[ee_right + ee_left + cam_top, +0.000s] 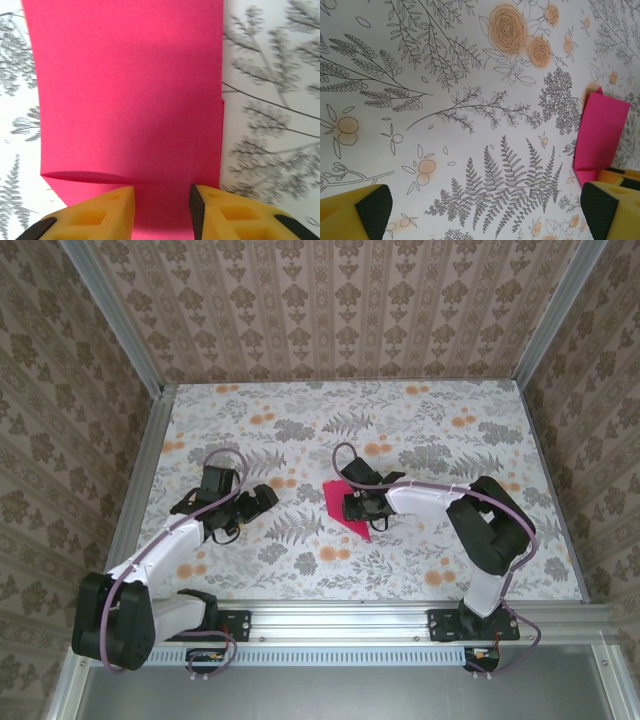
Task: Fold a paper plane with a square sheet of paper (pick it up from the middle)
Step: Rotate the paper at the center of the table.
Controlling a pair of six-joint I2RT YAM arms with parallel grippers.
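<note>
square sheet of paper (130,90): partly folded, flat under right claw (162,200).
right claw: jaws narrowed astride it, likely for a middle pinch; grip cannot be told.
left claw (486,210): wide open over bench (445,150), leaving room.

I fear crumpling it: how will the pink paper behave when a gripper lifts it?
Probably floppy: the paper curls along its near fold. Likely very light, being so thin. It may slide on the smooth table.

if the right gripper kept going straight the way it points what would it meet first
The magenta paper sheet: it lies right ahead of the right gripper, likely with the table just under it.
</note>
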